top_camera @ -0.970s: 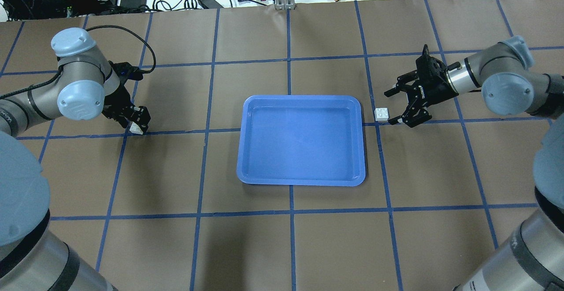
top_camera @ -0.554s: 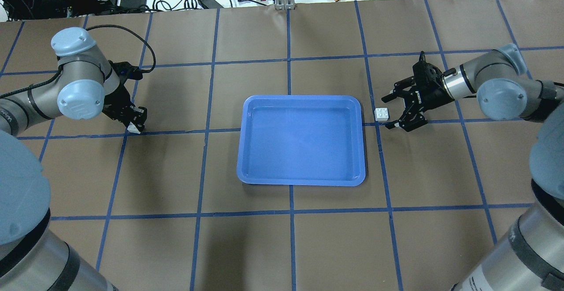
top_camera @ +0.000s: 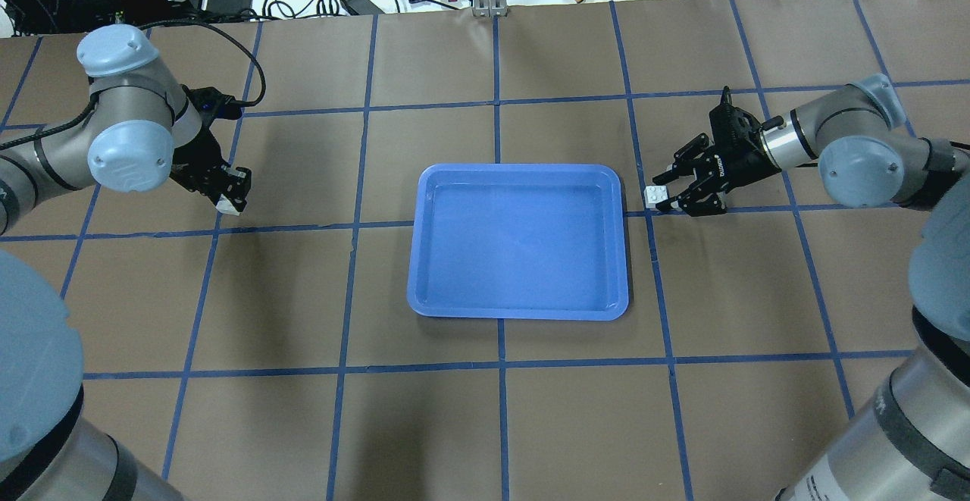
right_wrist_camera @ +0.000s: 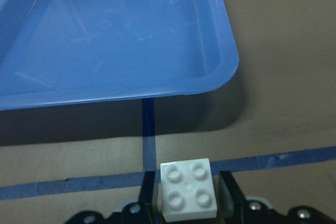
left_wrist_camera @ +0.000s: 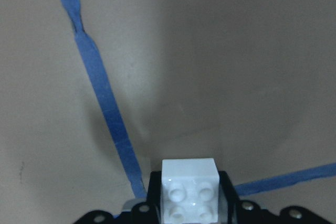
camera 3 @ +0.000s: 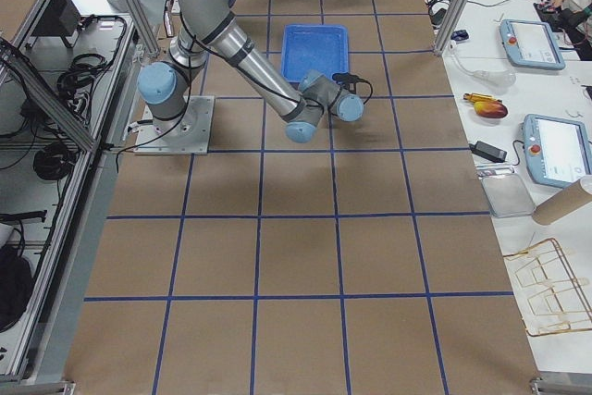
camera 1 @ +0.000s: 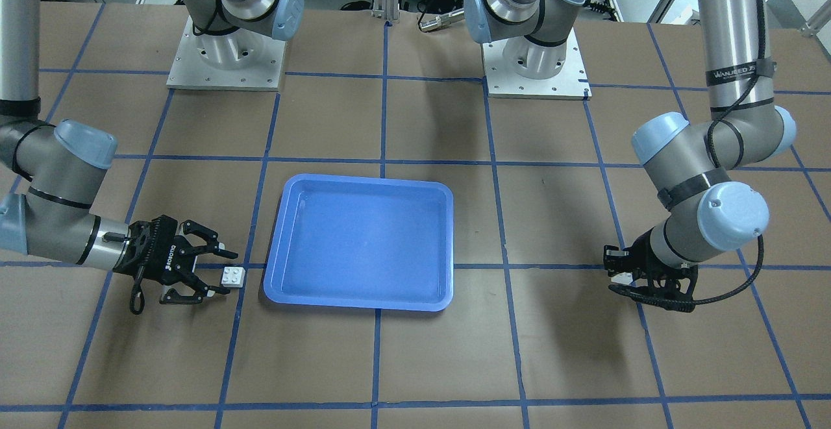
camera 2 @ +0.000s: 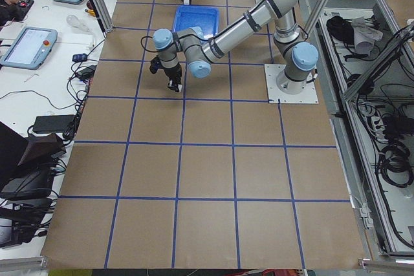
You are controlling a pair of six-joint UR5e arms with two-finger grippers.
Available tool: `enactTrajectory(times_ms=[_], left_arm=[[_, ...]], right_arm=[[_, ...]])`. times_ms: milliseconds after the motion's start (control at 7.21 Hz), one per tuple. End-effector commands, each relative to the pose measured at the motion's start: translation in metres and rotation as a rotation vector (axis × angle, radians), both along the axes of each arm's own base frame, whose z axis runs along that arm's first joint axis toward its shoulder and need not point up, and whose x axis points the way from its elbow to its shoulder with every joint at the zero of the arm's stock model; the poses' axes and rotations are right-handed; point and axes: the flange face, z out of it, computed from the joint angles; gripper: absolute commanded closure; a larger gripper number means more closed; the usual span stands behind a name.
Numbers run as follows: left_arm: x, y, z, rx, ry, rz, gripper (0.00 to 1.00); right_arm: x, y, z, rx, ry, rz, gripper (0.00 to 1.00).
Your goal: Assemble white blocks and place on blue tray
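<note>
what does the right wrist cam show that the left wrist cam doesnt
Only the right wrist view: the blue tray, its rounded corner close ahead, and the loose white block lying on the table between the fingers of the open right gripper.
Only the left wrist view: the gripped white block, clamped in the left gripper, with no tray in sight.
Both: one four-stud white block at bottom centre, brown paper and blue tape.

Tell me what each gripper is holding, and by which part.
The left gripper clamps one white block by two opposite sides, studs showing. The right gripper holds nothing; it is open and only straddles the other block on the table.
</note>
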Motion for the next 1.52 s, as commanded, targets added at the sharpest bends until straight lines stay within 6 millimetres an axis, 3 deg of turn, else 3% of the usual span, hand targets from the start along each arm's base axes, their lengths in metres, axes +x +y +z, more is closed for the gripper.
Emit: enactTrajectory(times_ms=[0, 277, 554, 832, 1109, 1386], left_arm=[[-0.055, -0.008, 0.037, -0.013, -0.01, 0.015, 1.0], [-0.121, -0.003, 0.048, -0.037, 0.012, 0.062, 1.0], [-0.2, 0.003, 0.058, -0.064, 0.013, 0.053, 1.0], [-0.272, 0.024, 0.048, -0.046, 0.036, 0.093, 1.0], [-0.32, 0.044, 0.04, -0.029, 0.041, 0.049, 1.0], [-0.368, 0.067, 0.031, -0.01, 0.078, 0.069, 1.0]], right_arm=[[-0.001, -0.002, 0.001, -0.006, 0.005, -0.003, 0.91], [-0.001, -0.005, 0.018, 0.004, 0.014, -0.037, 0.93], [0.006, 0.002, 0.057, -0.052, 0.034, -0.023, 0.93], [0.034, 0.025, 0.077, -0.066, 0.039, -0.001, 0.93], [0.06, 0.026, 0.091, -0.052, 0.049, -0.003, 0.93], [0.064, 0.028, 0.087, -0.044, 0.046, 0.001, 0.93]])
